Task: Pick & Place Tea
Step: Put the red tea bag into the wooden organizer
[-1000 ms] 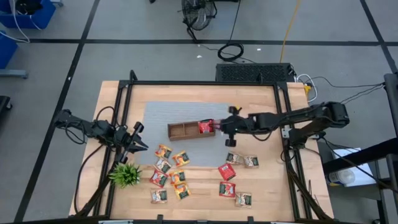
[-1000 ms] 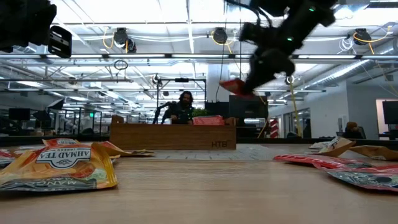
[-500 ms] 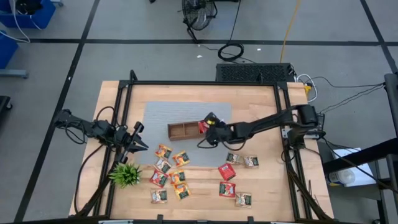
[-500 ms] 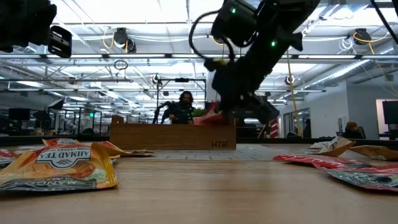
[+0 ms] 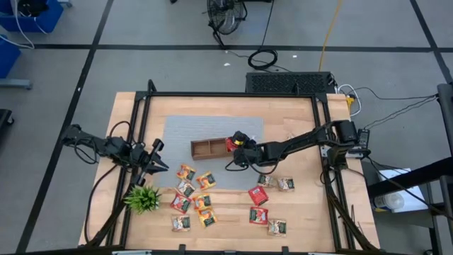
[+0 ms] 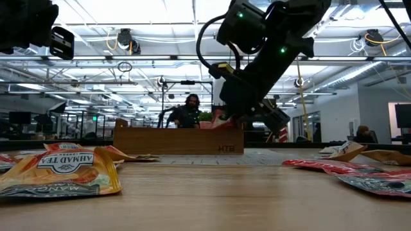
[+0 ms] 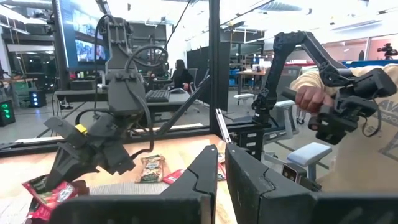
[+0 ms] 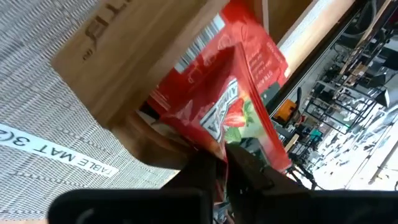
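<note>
The right tool point(image 5: 238, 144) reaches over the tray's point(image 5: 205, 149) end compartment nearest the right arm, its jaws pinched on the corner of a red sachet point(image 8: 233, 99) that leans into that slot atop others already filed there, so release looks close. More sachets point(image 5: 195, 198) lie loose on the bench point(image 5: 297, 120), to be sorted, near a plant point(image 5: 143, 198). The left tool point(image 5: 157, 164) waits off the tray's far end, jaws together and holding nothing.

We see a grey floor point(image 5: 177, 71) crossed by dark lines, with cables point(image 5: 263, 58) lying beyond the far edge. Ceiling lights point(image 6: 167, 16) glow above distant desks point(image 6: 64, 131); a person point(image 6: 186, 110) sits there.
</note>
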Robot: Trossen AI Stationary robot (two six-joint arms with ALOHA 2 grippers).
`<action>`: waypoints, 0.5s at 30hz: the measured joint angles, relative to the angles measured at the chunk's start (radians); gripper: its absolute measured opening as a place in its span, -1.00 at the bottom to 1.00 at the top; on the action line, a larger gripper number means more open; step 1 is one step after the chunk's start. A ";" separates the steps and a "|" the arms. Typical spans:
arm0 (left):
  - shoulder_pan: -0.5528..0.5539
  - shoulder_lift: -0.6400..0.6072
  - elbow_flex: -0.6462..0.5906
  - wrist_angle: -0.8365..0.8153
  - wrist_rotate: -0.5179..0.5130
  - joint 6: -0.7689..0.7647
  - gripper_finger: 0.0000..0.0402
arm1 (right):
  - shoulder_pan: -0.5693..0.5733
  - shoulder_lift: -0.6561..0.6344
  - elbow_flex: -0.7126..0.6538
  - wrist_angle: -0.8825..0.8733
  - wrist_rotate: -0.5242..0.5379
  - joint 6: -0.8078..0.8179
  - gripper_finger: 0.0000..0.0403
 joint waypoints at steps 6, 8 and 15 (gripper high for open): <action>0.000 0.000 0.000 0.000 0.000 0.000 -0.83 | 0.019 0.000 0.000 0.012 0.004 0.019 -0.60; 0.000 0.000 0.000 0.000 0.000 0.000 -0.83 | 0.021 0.000 0.000 0.031 0.004 0.035 -0.51; 0.000 0.000 0.000 0.000 0.000 0.000 -0.83 | 0.022 0.000 0.000 0.187 0.110 0.043 -0.22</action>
